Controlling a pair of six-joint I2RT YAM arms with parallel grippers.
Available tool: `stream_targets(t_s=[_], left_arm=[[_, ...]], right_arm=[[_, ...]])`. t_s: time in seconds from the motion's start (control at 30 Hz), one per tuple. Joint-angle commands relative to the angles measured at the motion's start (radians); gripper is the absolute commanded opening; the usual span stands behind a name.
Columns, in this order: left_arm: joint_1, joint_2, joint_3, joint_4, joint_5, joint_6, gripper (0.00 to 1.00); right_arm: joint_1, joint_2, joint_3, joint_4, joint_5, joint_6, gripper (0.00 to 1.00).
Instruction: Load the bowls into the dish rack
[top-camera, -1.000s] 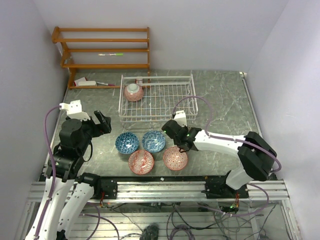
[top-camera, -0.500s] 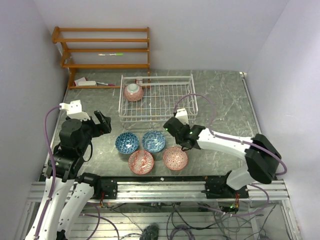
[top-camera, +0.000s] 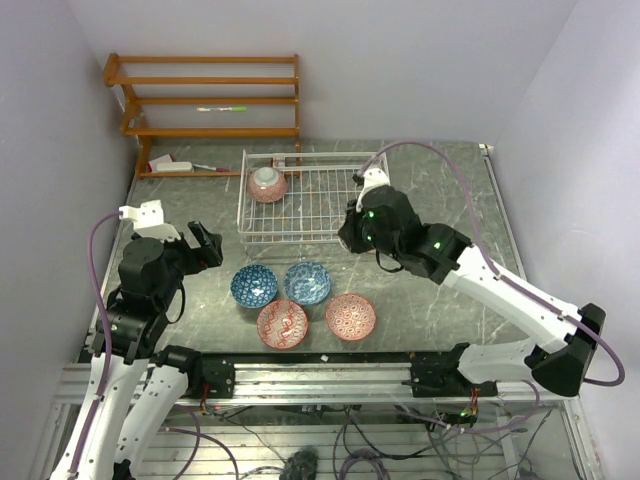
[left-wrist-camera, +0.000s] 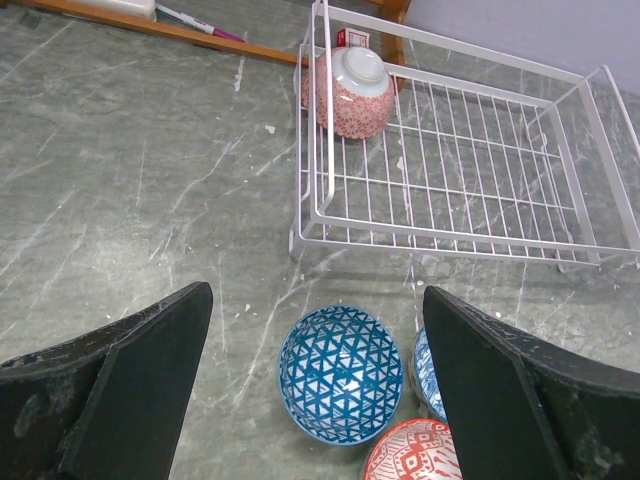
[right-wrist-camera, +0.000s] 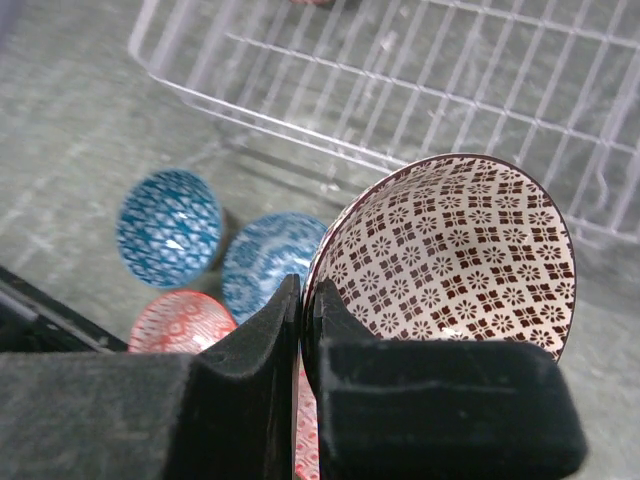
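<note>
My right gripper (right-wrist-camera: 303, 295) is shut on the rim of the brown-and-white bowl (right-wrist-camera: 450, 250) and holds it in the air over the near edge of the white wire dish rack (right-wrist-camera: 260, 115). In the top view the right gripper (top-camera: 354, 232) is at the rack's (top-camera: 300, 236) near right corner. A pinkish-tan bowl (top-camera: 267, 184) lies foot-up in the rack's far left corner. Two blue bowls (top-camera: 254, 286) (top-camera: 307, 282) and two red bowls (top-camera: 282, 324) (top-camera: 350, 316) sit on the table. My left gripper (left-wrist-camera: 317, 300) is open above bare table, left of the blue bowls (left-wrist-camera: 340, 372).
An orange-brown wooden shelf unit (top-camera: 205, 100) stands at the back left, with a white object (top-camera: 172, 165) and pens on it. Walls close in on the left, back and right. A small red box (left-wrist-camera: 350, 38) sits behind the rack.
My right arm has risen from beside the right red bowl and moved back to the rack's near right corner with the brown-and-white bowl. The left arm has not moved.
</note>
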Motion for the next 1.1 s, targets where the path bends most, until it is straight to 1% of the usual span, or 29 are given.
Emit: stream_targets(t_s=[0.0, 0.17, 0.27, 0.53, 0.83, 1.07], left_arm=[[0.012, -0.013, -0.009, 0.021, 0.004, 0.005, 0.97], [0.012, -0.021, -0.010, 0.021, 0.005, 0.004, 0.98], [0.012, -0.023, -0.009, 0.019, 0.000, 0.003, 0.98], [0.012, -0.027, -0.011, 0.016, -0.009, 0.001, 0.98], [0.012, -0.025, -0.010, 0.014, -0.011, 0.001, 0.98], [0.012, -0.022, -0.010, 0.013, -0.010, 0.001, 0.98]], right_arm=[[-0.068, 0.013, 0.071, 0.165, -0.210, -0.053, 0.00], [-0.207, 0.111, 0.110, 0.344, -0.483, 0.004, 0.00], [-0.254, 0.179, 0.131, 0.476, -0.611, 0.070, 0.00], [-0.258, 0.405, 0.232, 0.694, -0.695, 0.181, 0.00], [-0.265, 0.668, 0.250, 1.028, -0.815, 0.390, 0.00], [-0.291, 0.823, 0.244, 1.224, -0.861, 0.553, 0.00]])
